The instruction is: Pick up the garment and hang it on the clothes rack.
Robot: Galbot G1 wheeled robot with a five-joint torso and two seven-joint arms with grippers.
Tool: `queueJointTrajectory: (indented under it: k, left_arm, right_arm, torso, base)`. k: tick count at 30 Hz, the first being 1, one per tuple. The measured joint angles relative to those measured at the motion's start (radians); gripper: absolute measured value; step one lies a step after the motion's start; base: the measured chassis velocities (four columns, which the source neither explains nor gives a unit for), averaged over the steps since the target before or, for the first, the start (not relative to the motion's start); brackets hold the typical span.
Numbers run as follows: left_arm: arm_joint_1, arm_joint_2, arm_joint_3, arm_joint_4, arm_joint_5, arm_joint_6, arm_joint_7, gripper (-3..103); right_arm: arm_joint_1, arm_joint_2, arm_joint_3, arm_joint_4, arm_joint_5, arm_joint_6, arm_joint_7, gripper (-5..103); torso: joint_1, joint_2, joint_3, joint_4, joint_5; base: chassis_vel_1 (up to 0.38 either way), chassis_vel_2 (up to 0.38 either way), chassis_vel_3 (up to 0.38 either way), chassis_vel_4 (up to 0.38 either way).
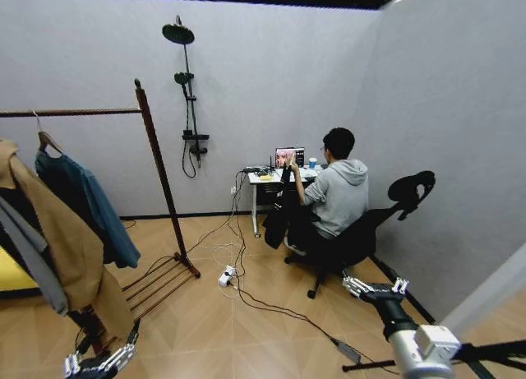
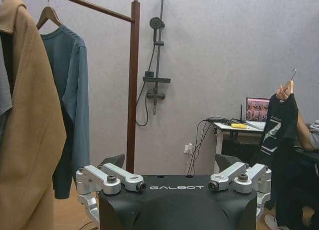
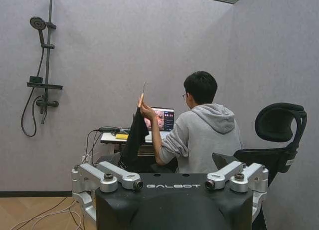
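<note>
The teal-blue garment (image 1: pixel 86 202) hangs from a wooden hanger on the top bar of the dark-brown clothes rack (image 1: pixel 161 177), at the left of the head view. In the left wrist view the garment (image 2: pixel 70 90) hangs beside the rack's upright (image 2: pixel 132 90). My left gripper (image 1: pixel 99 362) is low at the bottom left, open and holding nothing, well short of the rack; its jaws (image 2: pixel 171 162) stand wide apart. Low on the right, my right gripper (image 1: pixel 374 287) is also open (image 3: pixel 164 162) and faces a seated person.
A tan coat (image 1: pixel 62 239) and a grey garment (image 1: pixel 33 256) hang next to the teal one. A seated person at a desk (image 1: pixel 271 177) holds up a black garment on a hanger (image 3: pixel 135 137). Cables and a power strip (image 1: pixel 226 276) lie on the floor. An office chair (image 1: pixel 394 214) stands right.
</note>
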Motion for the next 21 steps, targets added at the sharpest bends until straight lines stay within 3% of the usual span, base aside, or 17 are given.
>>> queueJointTrajectory:
  k: [21]
  left_arm:
    - [0.0,0.0,0.0,0.0,0.0,0.0,0.0,100]
  right_arm:
    - [-0.011,0.005,-0.007,-0.006,-0.018,0.012,0.005,100]
  torso:
    - [0.0,0.0,0.0,0.0001,0.0006]
  base:
    - [0.146,-0.149,-0.145,0.155]
